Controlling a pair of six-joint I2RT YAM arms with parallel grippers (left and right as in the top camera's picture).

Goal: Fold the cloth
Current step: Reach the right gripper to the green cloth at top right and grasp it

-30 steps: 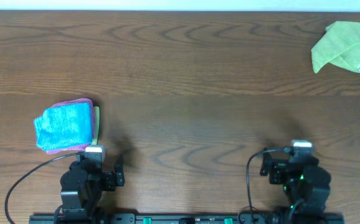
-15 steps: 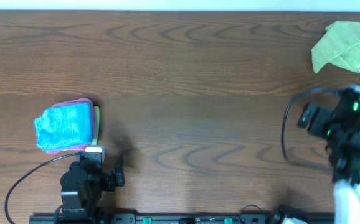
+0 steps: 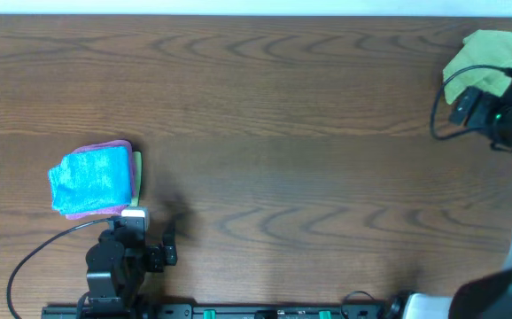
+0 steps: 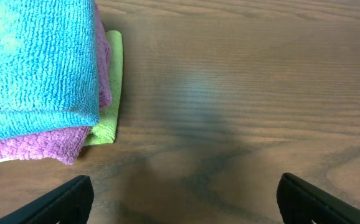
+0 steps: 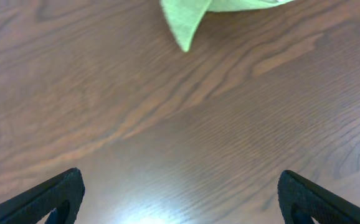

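Observation:
The cloth (image 3: 479, 60) is a lime-green towel lying rumpled, partly doubled over, at the table's far right back corner. Part of it is hidden under my right arm. In the right wrist view only a pointed corner of the cloth (image 5: 191, 17) shows at the top edge. My right gripper (image 3: 473, 105) hovers just in front of that corner. The right gripper (image 5: 180, 193) is open, with bare wood between its fingers. My left gripper (image 3: 139, 229) sits near the front left edge. The left gripper (image 4: 183, 199) is open and holds nothing.
A stack of folded cloths lies just beyond the left gripper: a blue one (image 3: 92, 177) on top, a pink one (image 4: 37, 146) under it and a lime-green edge (image 4: 108, 118) at the bottom. The brown wooden table (image 3: 265, 133) runs between the stack and the cloth.
My right arm has swung from the front edge out to the far right and back, up to the lime-green cloth. The left arm and the stack have not moved.

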